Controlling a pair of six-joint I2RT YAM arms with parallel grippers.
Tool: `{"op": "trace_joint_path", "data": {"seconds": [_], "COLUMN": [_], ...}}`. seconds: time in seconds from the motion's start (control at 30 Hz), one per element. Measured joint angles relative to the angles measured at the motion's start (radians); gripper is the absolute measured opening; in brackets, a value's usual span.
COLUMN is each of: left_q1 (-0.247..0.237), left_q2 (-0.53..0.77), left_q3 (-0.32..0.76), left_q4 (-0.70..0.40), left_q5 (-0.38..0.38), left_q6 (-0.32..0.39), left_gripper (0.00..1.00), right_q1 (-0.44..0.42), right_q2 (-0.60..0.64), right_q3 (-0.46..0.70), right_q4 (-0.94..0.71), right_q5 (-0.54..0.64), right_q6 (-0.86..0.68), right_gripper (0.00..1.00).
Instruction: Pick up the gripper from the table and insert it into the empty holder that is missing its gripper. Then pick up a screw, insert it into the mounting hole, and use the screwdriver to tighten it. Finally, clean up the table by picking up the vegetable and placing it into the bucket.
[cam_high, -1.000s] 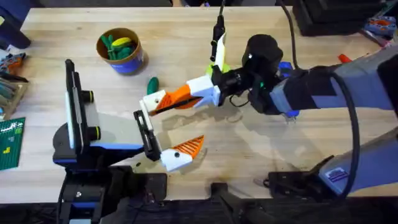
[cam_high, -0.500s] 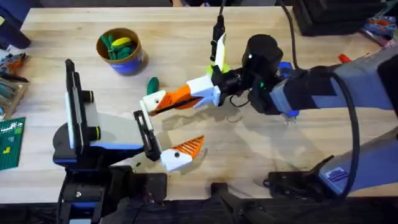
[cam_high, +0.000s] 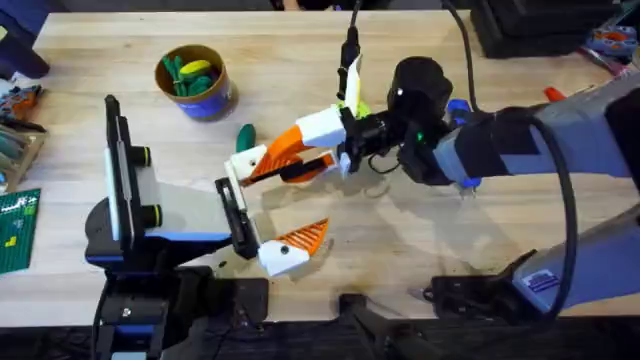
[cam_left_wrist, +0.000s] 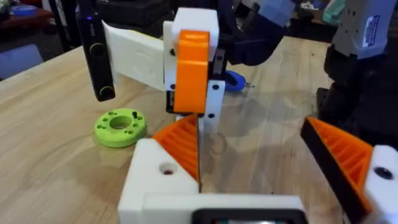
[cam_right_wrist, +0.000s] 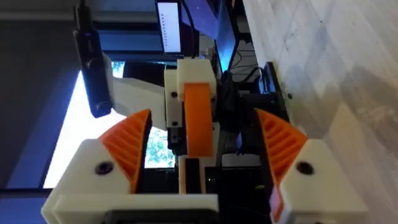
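Opened wide since half a second ago: right hand (cam_right_wrist: 202, 127), empty, straddling gripper (cam_high: 283, 152), apparently seated in holder (cam_high: 248, 163), mid-surface.
Left hand (cam_left_wrist: 249, 134) open, empty. Still to do: screw, tightening, vegetable (cam_high: 245, 136) lying near bucket (cam_high: 205, 100).

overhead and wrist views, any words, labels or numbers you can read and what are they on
No text can be read in these views.
Sticker on the right arm: print too small to read.
Label on the arm housing: lines of print, blurred.
Green card at the table's left edge: markings too small to make out.
Screen behind the fingers: lines unreadable.
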Motion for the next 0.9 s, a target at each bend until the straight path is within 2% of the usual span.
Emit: {"op": "trace_joint_path", "data": {"seconds": [0.1, 0.4, 0.53, 0.67, 0.9], "left_q1": [0.0, 0.0, 0.0, 0.0, 0.0], "left_q2": [0.0, 0.0, 0.0, 0.0, 0.0], "left_q3": [0.0, 0.0, 0.0, 0.0, 0.0], "left_q4": [0.0, 0.0, -0.001, -0.001, -0.001], "left_q5": [0.003, 0.005, 0.005, 0.005, 0.008], "left_q6": [0.003, 0.006, 0.006, 0.006, 0.007], "left_gripper": [0.986, 0.986, 0.986, 0.986, 0.985], "right_q1": [0.002, -0.005, -0.042, -0.112, -0.236], "right_q2": [0.0, -0.001, -0.053, -0.189, -0.381], "right_q3": [0.0, 0.0, 0.0, 0.004, 0.123], "right_q4": [-0.001, -0.001, -0.054, -0.324, -1.142], "right_q5": [0.0, 0.002, 0.003, 0.003, 0.079], "right_q6": [0.0, -0.005, -0.039, -0.152, -0.567], "right_gripper": [0.872, 0.877, 0.88, 0.88, 0.882]}}
